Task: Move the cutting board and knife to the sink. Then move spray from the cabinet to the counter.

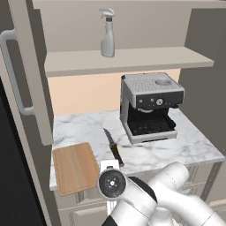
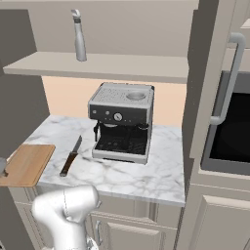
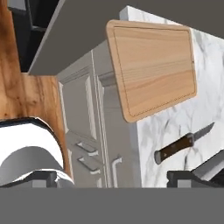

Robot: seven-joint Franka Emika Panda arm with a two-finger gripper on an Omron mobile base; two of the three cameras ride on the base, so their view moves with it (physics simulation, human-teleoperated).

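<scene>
The light-brown cutting board (image 1: 75, 167) (image 2: 27, 163) (image 3: 153, 65) lies at the counter's (image 1: 176, 145) front left corner, overhanging the edge. Just right of it is the knife (image 1: 113, 148) (image 2: 72, 156) (image 3: 179, 146), dark handle toward the front edge. The pale grey spray (image 1: 107, 39) (image 2: 79, 36) stands upright on the open cabinet's shelf (image 1: 132, 59). My gripper (image 3: 113, 179) is open and empty, hovering in front of the counter edge between board and knife, looking down. The sink is out of view.
A steel coffee machine (image 1: 150, 106) (image 2: 122, 122) takes up the counter's middle back, under the shelf. Open cabinet doors with curved bar handles (image 1: 15, 75) (image 2: 229, 78) flank the counter. A dark appliance (image 2: 229, 136) sits at the right. Base cabinet fronts (image 3: 92, 131) and wooden floor (image 3: 26, 96) lie below.
</scene>
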